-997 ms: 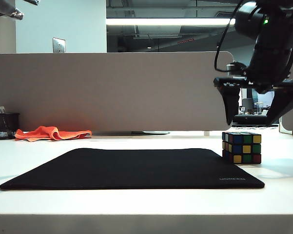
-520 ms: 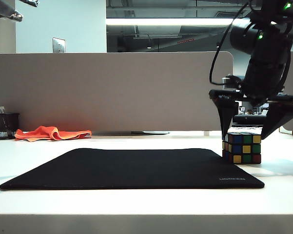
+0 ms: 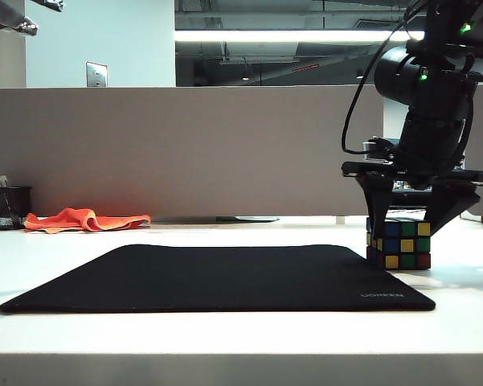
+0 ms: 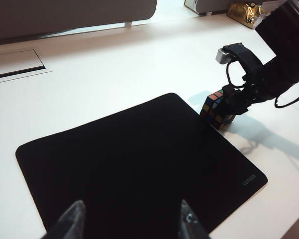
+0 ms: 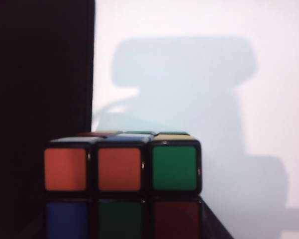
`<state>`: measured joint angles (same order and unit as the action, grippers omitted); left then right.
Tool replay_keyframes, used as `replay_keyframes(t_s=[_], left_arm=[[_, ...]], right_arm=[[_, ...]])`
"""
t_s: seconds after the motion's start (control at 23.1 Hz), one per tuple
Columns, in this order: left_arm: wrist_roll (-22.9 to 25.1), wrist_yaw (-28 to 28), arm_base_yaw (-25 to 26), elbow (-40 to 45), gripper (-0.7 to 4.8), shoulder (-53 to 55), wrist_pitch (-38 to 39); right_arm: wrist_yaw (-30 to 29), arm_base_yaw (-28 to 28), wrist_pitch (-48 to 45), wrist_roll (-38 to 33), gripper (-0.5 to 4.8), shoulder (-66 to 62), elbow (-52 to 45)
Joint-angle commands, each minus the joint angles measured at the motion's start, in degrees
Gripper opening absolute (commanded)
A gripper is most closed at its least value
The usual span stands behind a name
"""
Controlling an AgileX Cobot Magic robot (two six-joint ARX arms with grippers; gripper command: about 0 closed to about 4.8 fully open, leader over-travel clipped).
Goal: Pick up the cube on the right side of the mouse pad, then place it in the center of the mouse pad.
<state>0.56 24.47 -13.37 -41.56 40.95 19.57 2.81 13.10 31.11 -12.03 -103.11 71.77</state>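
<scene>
The cube (image 3: 399,245) (image 4: 216,107) stands on the white table against the right edge of the black mouse pad (image 3: 225,277) (image 4: 129,159). My right gripper (image 3: 403,229) (image 4: 234,102) has come down over it, one finger against each side of its top row. In the right wrist view the cube (image 5: 122,184) fills the space between the jaws, a dark finger (image 5: 214,226) lies along its side, and the mouse pad (image 5: 35,74) runs beside it. My left gripper (image 4: 132,219) hovers open above the pad's near edge, holding nothing.
A black mesh pen cup (image 3: 8,207) and an orange cloth (image 3: 84,219) lie at the far left by the grey partition (image 3: 185,153). A recessed panel (image 4: 15,63) sits in the tabletop beyond the pad. A gold object (image 4: 246,11) lies past the right arm.
My right gripper sank from above the cube down onto its top row, and its fingers drew in from a wide spread to the cube's sides. The cube and the left arm stayed still.
</scene>
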Motion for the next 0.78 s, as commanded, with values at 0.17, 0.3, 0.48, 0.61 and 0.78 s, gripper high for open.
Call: replay_keyframes(t_s=[0.17, 0.3, 0.48, 0.61, 0.78], left_arm=[[0.3, 0.2, 0.0, -0.4, 2.42, 0.0, -0.3], [0.3, 0.2, 0.0, -0.4, 2.42, -0.1, -0.3], [0.3, 0.2, 0.0, -0.4, 2.42, -0.1, -0.3], [0.3, 0.2, 0.0, -0.4, 2.42, -0.1, -0.3], [0.3, 0.2, 0.0, -0.4, 2.42, -0.1, -0.3]], right_arm=[[-0.1, 0.1, 1.0, -0.1, 2.61, 0.5, 1.1], [0.0, 0.1, 5.7, 2.4, 2.48, 0.6, 4.5], [0.0, 0.1, 14.1, 3.7, 2.46, 0.6, 11.1], [-0.3, 0.1, 19.8, 3.7, 2.41, 0.6, 16.6], [-9.9, 2.3, 24.4, 3.6, 2.42, 0.6, 28.1]])
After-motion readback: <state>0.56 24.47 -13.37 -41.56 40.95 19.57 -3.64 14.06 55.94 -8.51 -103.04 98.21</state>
